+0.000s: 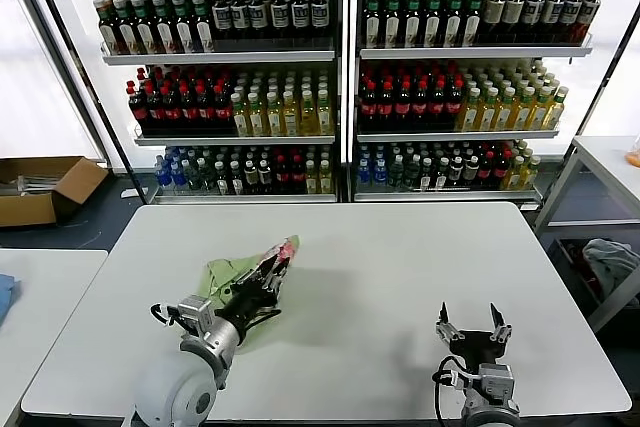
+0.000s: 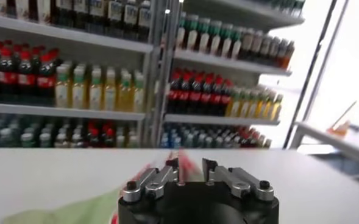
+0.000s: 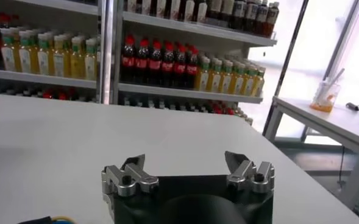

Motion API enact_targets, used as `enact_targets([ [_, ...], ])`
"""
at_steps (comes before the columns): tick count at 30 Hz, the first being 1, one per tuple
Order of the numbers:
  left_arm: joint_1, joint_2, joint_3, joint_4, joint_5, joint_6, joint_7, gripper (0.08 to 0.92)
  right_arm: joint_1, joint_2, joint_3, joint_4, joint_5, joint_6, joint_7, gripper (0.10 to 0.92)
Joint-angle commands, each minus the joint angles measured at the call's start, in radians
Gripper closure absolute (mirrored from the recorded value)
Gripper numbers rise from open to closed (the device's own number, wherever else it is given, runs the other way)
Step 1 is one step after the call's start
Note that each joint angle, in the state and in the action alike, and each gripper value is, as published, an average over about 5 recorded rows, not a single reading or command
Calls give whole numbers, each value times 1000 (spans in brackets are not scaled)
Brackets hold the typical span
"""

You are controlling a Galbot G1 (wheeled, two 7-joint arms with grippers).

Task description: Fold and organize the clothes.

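Much of the shirt (image 1: 232,274) is hidden behind the left arm in the head view; only a bunched light green mass with a red-and-white patch at its far tip is seen, and neither collar nor sleeves can be made out. It lies on the left half of the white table (image 1: 400,267), its raised end pinched in the left gripper (image 1: 278,264), whose fingers are closed on the cloth. In the left wrist view the fingers (image 2: 167,173) are drawn close together with a blurred strip of red-and-white fabric between them, and a green fold (image 2: 69,212) is cut off at the picture's edge. The lifted end is clear of the tabletop.

The right gripper (image 1: 473,327) is held low over the table's near right part, well apart from the shirt, with its fingers spread and nothing between them; the same spread is seen in the right wrist view (image 3: 188,165). Both arms are cut off at the near edge of the head view.

Bare tabletop is seen across the right half and along the far edge. Shelves of bottles (image 1: 340,77) stand beyond the table, a cardboard box (image 1: 40,187) lies on the floor to the left, and a second table (image 1: 610,162) is partly seen at the right.
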Motion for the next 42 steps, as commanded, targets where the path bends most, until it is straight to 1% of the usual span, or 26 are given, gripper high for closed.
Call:
enact_targets([
  [1, -37, -23, 12, -61, -191, -20, -10, 621, 74, 2, -47, -32, 68, -62, -1, 203],
  [4, -26, -11, -26, -60, -180, -19, -31, 535, 112, -4, -70, -39, 171, -90, 4, 203],
  [6, -16, 2, -58, -50, -156, -8, -52, 483, 143, -14, -97, -34, 288, -112, 7, 203],
  [9, 8, 34, -106, -30, -28, 13, -64, 396, 203, -36, -158, -23, 463, -150, 17, 203],
  [13, 68, 85, -149, -19, 183, 20, -12, 275, 286, -69, -252, -13, 622, -175, 42, 203],
  [17, 107, 99, -169, -14, 259, 17, 31, 193, 340, -81, -324, -26, 722, -177, 85, 203],
  [22, 124, 104, -196, 11, 315, 18, 64, 178, 370, -61, -403, -60, 735, -175, 130, 203],
  [26, 150, 143, -227, 14, 340, 21, 126, 177, 387, -37, -434, -95, 734, -175, 157, 203],
  [29, 167, 172, -247, 17, 309, 21, 159, 177, 411, -15, -434, -144, 741, -175, 164, 203],
  [34, 159, 185, -271, 38, 247, 20, 154, 177, 461, 58, -426, -249, 787, -175, 181, 203],
  [37, 158, 188, -276, 51, 244, 20, 151, 177, 476, 99, -430, -292, 790, -175, 196, 203],
  [42, 179, 181, -271, 49, 247, 19, 160, 177, 478, 117, -442, -314, 780, -176, 217, 219],
])
